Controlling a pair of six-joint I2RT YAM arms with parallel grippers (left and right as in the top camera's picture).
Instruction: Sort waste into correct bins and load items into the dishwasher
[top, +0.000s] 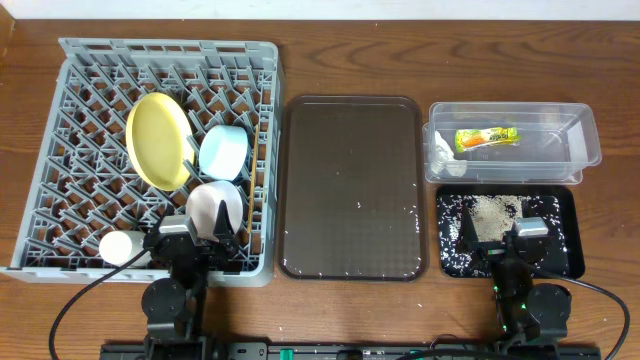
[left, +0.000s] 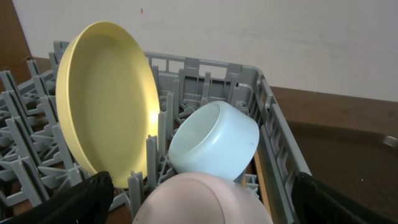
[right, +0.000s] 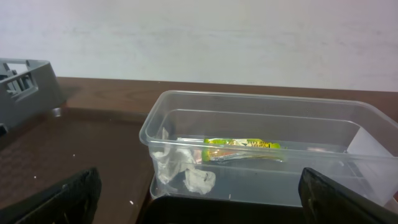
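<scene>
The dish rack (top: 165, 45) at the left of the table holds the yellow plate (top: 158, 140) upright, the blue bowl (top: 223, 152) and pinkish bowl (top: 215, 205) beside it, and the white cup (top: 117, 246) at the middle of its near edge. The wrapper (top: 487, 138) and tissue (top: 443, 152) lie in the clear tub (top: 585, 135). The crumbs (top: 490, 210) are in the black tray (top: 570, 215). Sorting looks all but done. Pale specks (top: 405, 212) on the brown tray (top: 350, 150) may call for one more tip-out. The left end effector (top: 200, 243) and right end effector (top: 518, 245) hang wide open and empty.

Overhead straight down — wrist views low, close, wallward, at dish rack (left: 205, 74) and tub (right: 249, 99)
</scene>
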